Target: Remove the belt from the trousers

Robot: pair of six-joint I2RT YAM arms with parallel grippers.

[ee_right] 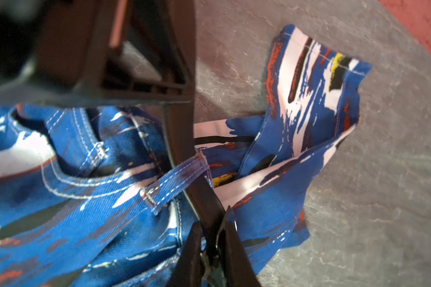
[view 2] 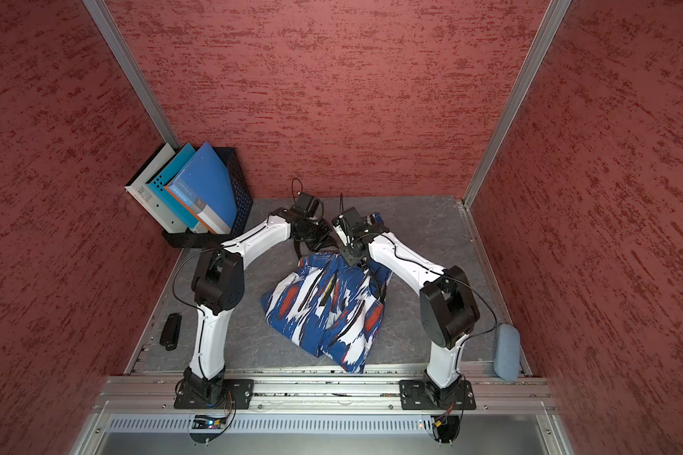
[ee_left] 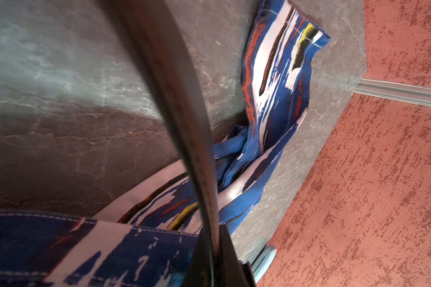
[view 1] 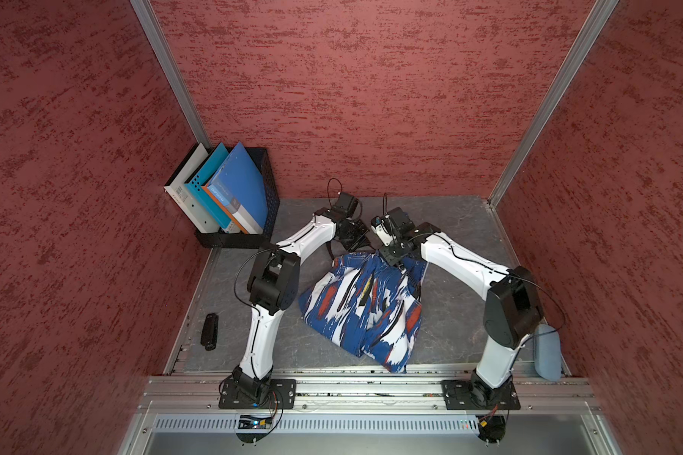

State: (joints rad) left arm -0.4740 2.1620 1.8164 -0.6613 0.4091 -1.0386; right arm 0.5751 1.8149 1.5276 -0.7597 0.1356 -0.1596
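step: freeing belt [ee_left: 182, 99] from waistband loop [ee_right: 177, 181] | left hand [ee_left: 217, 258] clenched on belt, at far end of trousers [view 1: 367, 307] | right hand [ee_right: 210, 248] straddles belt just beside that loop, pinch unclear | advice: pull along strap's own line; pin cloth to surface [view 1: 450, 315] so trousers don't drag

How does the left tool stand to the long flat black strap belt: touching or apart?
Touching. The left wrist view shows the flat black belt running straight into the left tool, jaws shut on it.
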